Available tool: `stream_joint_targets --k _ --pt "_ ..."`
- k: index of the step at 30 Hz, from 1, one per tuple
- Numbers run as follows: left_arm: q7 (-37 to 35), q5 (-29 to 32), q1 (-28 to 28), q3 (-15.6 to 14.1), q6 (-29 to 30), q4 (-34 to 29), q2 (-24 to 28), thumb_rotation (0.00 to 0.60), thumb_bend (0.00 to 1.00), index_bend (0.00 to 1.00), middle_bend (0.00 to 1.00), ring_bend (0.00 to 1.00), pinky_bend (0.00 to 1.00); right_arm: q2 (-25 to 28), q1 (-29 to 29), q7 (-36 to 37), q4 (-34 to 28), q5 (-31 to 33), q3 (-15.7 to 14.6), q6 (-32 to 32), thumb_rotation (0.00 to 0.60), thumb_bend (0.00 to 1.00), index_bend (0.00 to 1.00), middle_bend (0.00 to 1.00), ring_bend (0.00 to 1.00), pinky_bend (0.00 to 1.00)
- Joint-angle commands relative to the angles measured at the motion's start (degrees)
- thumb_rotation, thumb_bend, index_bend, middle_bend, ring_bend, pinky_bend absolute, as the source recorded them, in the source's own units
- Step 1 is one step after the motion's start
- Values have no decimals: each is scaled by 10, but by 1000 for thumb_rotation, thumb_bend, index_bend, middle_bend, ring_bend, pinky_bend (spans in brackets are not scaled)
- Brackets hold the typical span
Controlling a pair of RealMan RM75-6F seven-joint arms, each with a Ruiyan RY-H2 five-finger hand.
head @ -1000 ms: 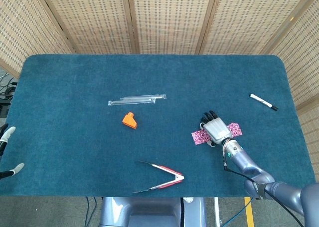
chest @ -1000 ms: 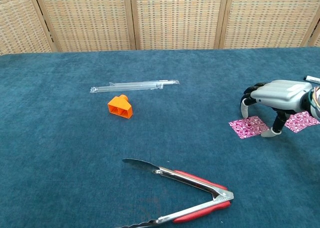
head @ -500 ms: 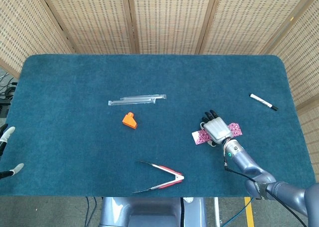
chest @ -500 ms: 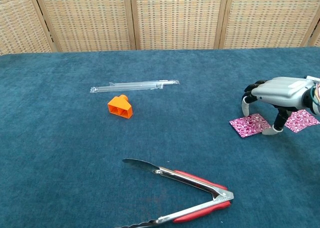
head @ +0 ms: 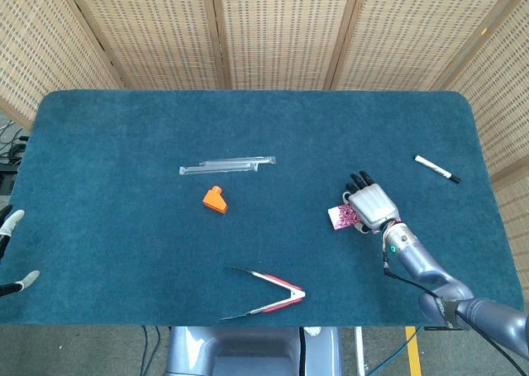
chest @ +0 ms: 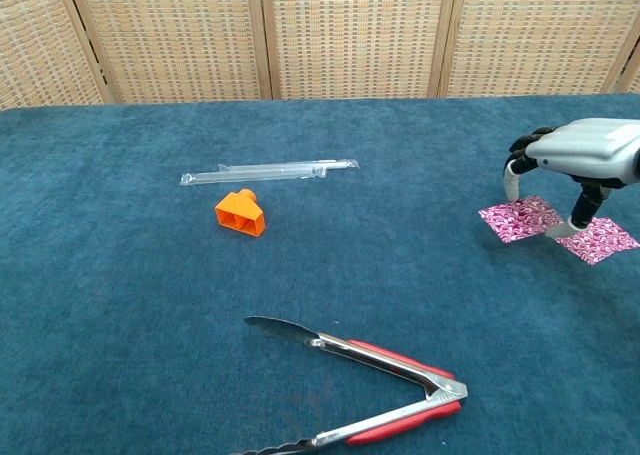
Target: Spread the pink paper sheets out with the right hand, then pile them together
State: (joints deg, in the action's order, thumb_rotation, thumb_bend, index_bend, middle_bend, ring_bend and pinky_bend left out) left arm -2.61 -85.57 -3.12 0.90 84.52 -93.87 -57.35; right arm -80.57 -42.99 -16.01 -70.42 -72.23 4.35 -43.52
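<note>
One pink patterned paper sheet lies at the right of the blue table, and another is held just above it. In the chest view the left sheet (chest: pixel 520 218) and the right sheet (chest: pixel 600 241) meet at a corner. My right hand (chest: pixel 582 155) arches over them with fingers spread and thumb and finger gripping the left sheet. From the head view the right hand (head: pixel 372 204) covers most of the paper, and only a pink edge (head: pixel 340 217) shows at its left. At the far left edge only the pale fingertips of my left hand (head: pixel 11 221) show, apart and holding nothing.
An orange plastic piece (head: pixel 215 199) and a clear plastic strip (head: pixel 227 164) lie left of centre. Red-handled tongs (head: pixel 269 297) sit near the front edge. A black-and-white marker (head: pixel 436 168) lies at the far right, beyond the right hand.
My right hand has moved to the right, lifting the left pink sheet and carrying it toward the other sheet. The left hand has not moved.
</note>
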Motion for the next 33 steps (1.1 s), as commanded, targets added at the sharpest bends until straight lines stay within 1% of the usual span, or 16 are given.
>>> stream_joint_targets --k 1,6,10,17,22,25,28,33 --pt "1 -1 1 0 2 -2 1 600 13 0 0 0 0 14 4 7 0 0 -2 0 600 311 507 220 0 0" --pt "6 -3 4 -2 7 -8 2 600 12 0 0 0 0 30 17 29 14 -5 -9 -4 600 311 507 220 0 0" --pt "10 -4 5 -1 10 -12 4 600 12 0 0 0 0 33 26 48 33 -12 -17 -4 600 312 507 220 0 0" --pt "15 -5 8 -2 13 -18 5 600 11 0 0 0 0 20 41 94 85 -30 -32 1 600 311 507 216 0 0" --pt "18 -6 9 -2 15 -22 8 600 11 0 0 0 0 6 42 129 121 -48 -37 3 600 311 505 199 0 0" --pt "18 -6 9 -2 16 -24 9 600 11 0 0 0 0 -1 42 146 135 -58 -38 3 600 306 483 186 0 0" --pt "18 -6 9 -2 15 -24 9 600 11 0 0 0 0 -5 41 153 145 -63 -40 6 600 265 447 174 0 0" --pt "17 -5 9 -2 14 -24 9 600 11 0 0 0 0 -11 41 165 156 -69 -40 9 600 233 365 158 0 0"
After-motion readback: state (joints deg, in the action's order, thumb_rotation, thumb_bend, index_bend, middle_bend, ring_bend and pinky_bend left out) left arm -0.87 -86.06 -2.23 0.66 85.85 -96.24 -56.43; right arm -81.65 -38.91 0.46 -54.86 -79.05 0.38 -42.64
